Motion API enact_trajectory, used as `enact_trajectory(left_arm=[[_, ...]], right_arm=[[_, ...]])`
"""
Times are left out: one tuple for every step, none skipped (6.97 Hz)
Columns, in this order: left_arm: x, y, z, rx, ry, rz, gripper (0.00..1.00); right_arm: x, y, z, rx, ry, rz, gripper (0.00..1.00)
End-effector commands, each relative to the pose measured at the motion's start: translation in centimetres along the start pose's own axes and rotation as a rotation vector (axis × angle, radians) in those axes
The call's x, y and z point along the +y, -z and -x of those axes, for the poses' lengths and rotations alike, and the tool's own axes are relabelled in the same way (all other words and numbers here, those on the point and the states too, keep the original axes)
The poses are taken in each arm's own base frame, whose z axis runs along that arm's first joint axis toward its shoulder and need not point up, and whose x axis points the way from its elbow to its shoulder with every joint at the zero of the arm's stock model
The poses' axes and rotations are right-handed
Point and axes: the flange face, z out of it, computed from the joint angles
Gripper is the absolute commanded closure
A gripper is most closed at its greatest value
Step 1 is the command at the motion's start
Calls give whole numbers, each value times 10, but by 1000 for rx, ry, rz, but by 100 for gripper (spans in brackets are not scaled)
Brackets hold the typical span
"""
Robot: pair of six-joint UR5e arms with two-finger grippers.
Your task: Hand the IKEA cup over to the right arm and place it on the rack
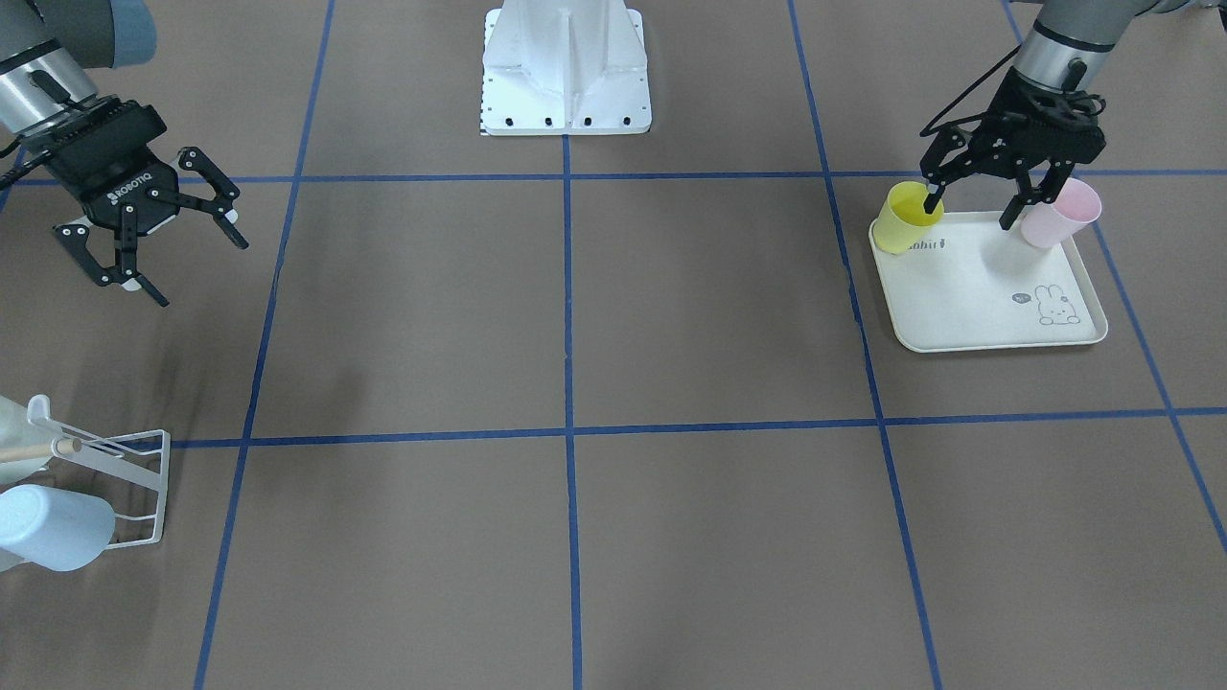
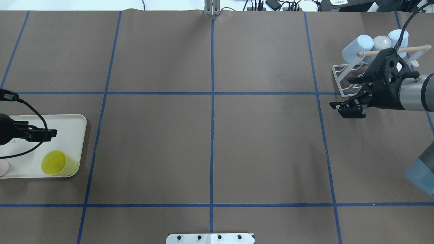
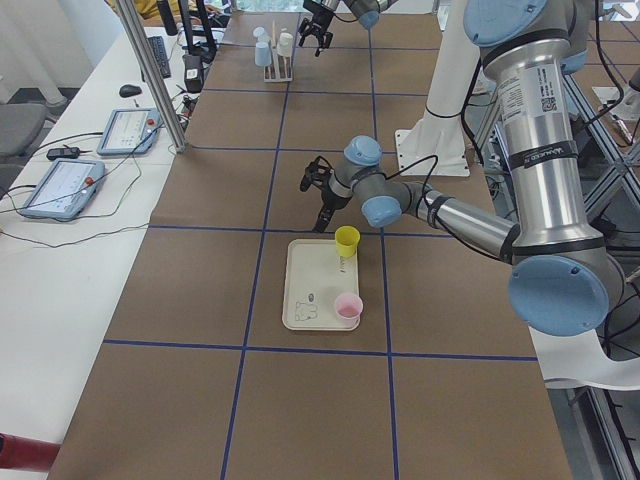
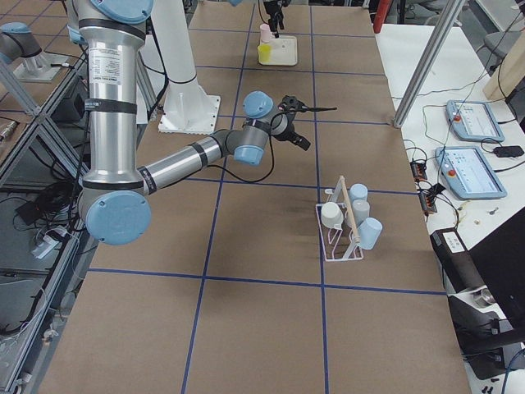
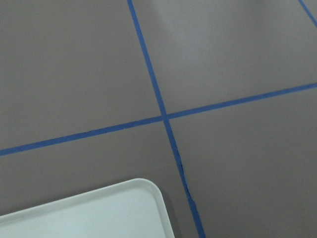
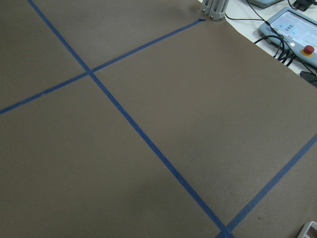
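Observation:
A yellow cup point(image 1: 906, 218) and a pink cup point(image 1: 1059, 213) stand upright on a cream rabbit tray point(image 1: 987, 297). My left gripper point(image 1: 970, 211) hangs open and empty above the tray, between the two cups and touching neither. In the overhead view the left gripper point(image 2: 47, 133) is above the tray's bare part, apart from the yellow cup point(image 2: 57, 163). The white wire rack point(image 2: 351, 79) with its wooden dowel point(image 2: 390, 51) stands at the far right. My right gripper point(image 2: 349, 108) is open and empty, raised just in front of the rack.
Several pale blue cups point(image 2: 359, 47) hang on the rack, and one of these pale blue cups point(image 1: 53, 527) shows in the front view. The robot's white base plate point(image 1: 566, 96) is at the table's middle edge. Blue tape lines point(image 2: 212, 101) divide the brown table.

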Motion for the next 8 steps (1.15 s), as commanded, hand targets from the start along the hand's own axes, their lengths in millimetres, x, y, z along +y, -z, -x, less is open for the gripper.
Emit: enact_trajectory(left_arm=[[38,-19,-14,0,-49,83,0],[46,-24,-18,2,-61,105,0],[51,-28,-14,-7,-63,118,0],[54,-35,-8,-20,-63,128,0],[57,-41,-3,-29,-61,134,0],[59,-45,0,-28,-61,133,1],[61,-51,5,-33,-59,134,12],[65,-58,12,-27,-62,129,39]], right_arm=[[0,-1,2,-24,-14,2,0],[1,-1,2,-24,-14,5,0],[1,-2,3,-26,-13,4,0],[2,-2,4,-27,-13,6,0],[2,-3,3,-27,-12,8,0],[2,-3,4,-28,-12,8,0],[2,-3,4,-28,-3,8,0],[4,-6,4,-29,-3,15,0]])
